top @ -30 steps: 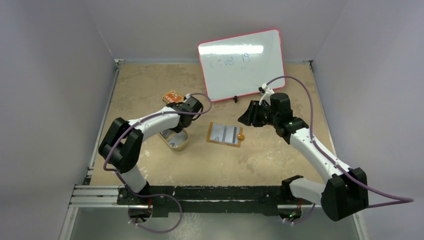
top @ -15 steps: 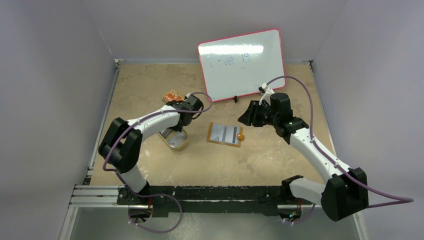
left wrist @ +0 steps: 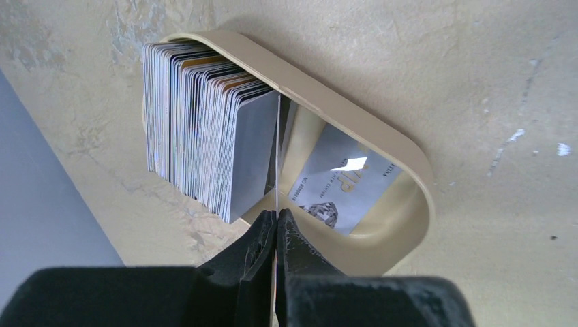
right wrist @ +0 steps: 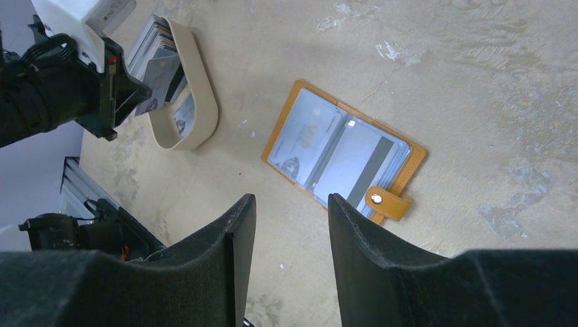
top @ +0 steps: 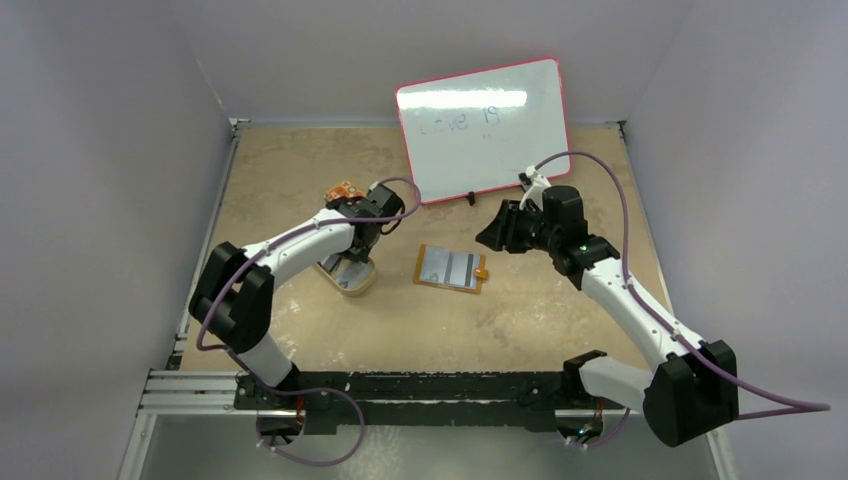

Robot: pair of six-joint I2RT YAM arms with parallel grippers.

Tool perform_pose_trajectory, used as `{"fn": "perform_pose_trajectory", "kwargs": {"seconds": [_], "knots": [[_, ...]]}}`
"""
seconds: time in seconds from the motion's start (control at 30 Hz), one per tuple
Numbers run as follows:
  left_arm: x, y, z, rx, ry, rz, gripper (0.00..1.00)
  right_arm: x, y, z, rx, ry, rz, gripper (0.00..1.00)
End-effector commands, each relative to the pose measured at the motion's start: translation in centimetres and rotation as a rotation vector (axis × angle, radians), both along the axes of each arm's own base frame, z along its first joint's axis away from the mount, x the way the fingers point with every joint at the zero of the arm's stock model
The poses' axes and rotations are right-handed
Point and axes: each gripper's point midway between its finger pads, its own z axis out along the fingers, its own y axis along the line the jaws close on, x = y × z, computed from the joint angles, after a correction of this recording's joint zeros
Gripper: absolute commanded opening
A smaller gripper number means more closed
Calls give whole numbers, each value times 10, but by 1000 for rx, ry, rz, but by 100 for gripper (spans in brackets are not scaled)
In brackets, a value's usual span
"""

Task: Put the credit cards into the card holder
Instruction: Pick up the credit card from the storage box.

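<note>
L gripper (left wrist: 276, 219) hangs over the tan oval plastic dish (left wrist: 382, 146), jaws pinched tight on a single thin grey card (left wrist: 277, 170). The card shows edge-on in the wrist view, upright and just beside the stack. Can't tell if its far end touches the dish floor. The stack of thin grey-silver credit cards (left wrist: 198, 136) stands on edge, packed into one end of the dish. One more printed card (left wrist: 341, 180) lies flat on the dish floor at the other end. The orange leather-like folding card holder (top: 450, 268) lies open on the beige stone-look tabletop (top: 520, 310), R of the dish in the top view and apart from it. Its clear pockets hold cards on both halves, one pale w/ print, one w/ a dark stripe (right wrist: 361, 163). Its snap tab (right wrist: 387, 203) sticks out on the side away from the dish. R gripper (right wrist: 291, 199) hovers above the holder's far side from the dish, jaws part open, nothing between them. An orange patterned flat piece (top: 343, 191) lies behind the dish, close to the L wrist. A red-rimmed whiteboard (top: 485, 128) leans at the back, beyond the dish & to its R.
</note>
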Motion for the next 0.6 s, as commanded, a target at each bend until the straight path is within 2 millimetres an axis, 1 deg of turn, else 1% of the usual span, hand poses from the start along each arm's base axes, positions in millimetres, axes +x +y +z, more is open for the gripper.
{"fn": "perform_pose_trajectory", "kwargs": {"seconds": [0.0, 0.2, 0.37, 0.43, 0.47, 0.5, 0.57], "knots": [[7, -22, 33, -155, -71, 16, 0, 4, 10, 28, 58, -66, 35, 46], [4, -43, 48, -313, -96, 31, 0, 5, 16, 32, 95, -63, 46, 47], [1, -60, 54, -446, -113, 69, 0, 2, 27, 32, 158, -50, 90, 46], [-1, -77, 57, -555, -111, 66, 0, -3, 33, 32, 196, -43, 118, 47], [0, -90, 62, -633, -118, 56, 0, -5, 37, 33, 228, -41, 136, 46], [-4, -99, 64, -695, -106, 51, 0, -8, 41, 35, 252, -44, 155, 46], [-4, -125, 78, -854, -110, 28, 0, -12, 47, 42, 314, -45, 179, 45]]}}
